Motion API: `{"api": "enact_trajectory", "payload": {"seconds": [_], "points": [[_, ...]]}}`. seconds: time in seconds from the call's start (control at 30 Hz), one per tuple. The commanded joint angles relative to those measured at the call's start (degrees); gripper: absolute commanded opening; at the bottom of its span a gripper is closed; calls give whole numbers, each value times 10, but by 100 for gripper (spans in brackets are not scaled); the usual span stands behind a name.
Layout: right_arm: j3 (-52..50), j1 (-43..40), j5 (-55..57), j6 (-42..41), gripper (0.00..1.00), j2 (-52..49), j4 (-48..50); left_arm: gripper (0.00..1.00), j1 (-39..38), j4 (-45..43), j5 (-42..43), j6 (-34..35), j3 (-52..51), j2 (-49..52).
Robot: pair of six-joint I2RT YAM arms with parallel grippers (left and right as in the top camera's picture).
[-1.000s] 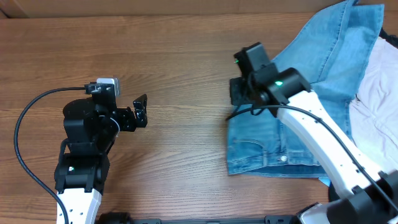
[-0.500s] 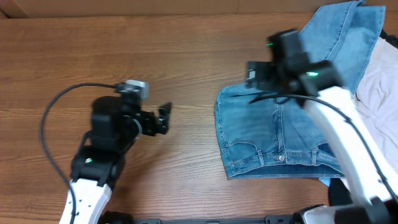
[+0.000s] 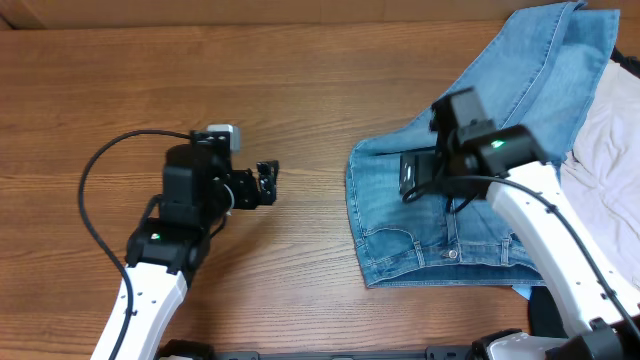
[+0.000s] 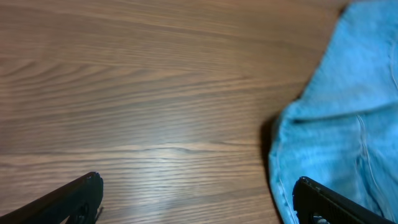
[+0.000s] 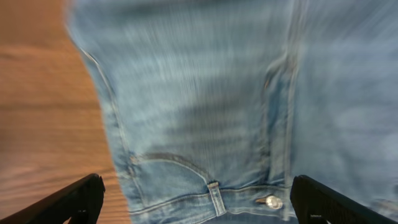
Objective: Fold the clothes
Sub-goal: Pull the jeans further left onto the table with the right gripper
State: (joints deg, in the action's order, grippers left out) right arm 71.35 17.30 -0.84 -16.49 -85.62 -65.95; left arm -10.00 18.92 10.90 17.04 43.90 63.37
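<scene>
The clothes are light-blue jeans (image 3: 450, 230) spread at the table's right, waistband toward the front edge, legs running off to the back right. My right gripper (image 3: 412, 176) hovers open above the jeans' upper left part, holding nothing. In the right wrist view its gripper (image 5: 199, 205) straddles the waistband, with a belt loop (image 5: 216, 198) and metal button (image 5: 270, 201) below it. My left gripper (image 3: 266, 184) is open over bare wood, left of the jeans. The left wrist view shows the open gripper (image 4: 199, 205) with the jeans' edge (image 4: 336, 130) by its right finger (image 4: 323, 202).
A beige garment (image 3: 610, 150) lies under the jeans at the far right edge. A bit of bright blue cloth (image 3: 522, 291) peeks out below the waistband. The left arm's black cable (image 3: 95, 185) loops over the wood table (image 3: 250, 80).
My right gripper has opened and let go of the jeans, whose waist now lies flatter and further left. The left arm has moved right, toward the jeans.
</scene>
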Motion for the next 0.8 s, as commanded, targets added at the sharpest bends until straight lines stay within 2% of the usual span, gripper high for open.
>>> {"api": "enact_trajectory", "payload": {"seconds": [0.0, 0.2, 0.53, 0.77], "points": [[-73, 7, -65, -3, 100, -3, 19, 100, 38, 3, -7, 40, 13, -15], [-131, 71, -68, -18, 100, -3, 30, 100, 56, 3, -3, 40, 13, -16], [-163, 203, -103, -31, 97, -6, 47, 100, 59, 5, -52, 40, 13, -16], [-164, 263, -82, -38, 94, -44, 61, 100, 94, 5, -55, 49, 13, -16]]}}
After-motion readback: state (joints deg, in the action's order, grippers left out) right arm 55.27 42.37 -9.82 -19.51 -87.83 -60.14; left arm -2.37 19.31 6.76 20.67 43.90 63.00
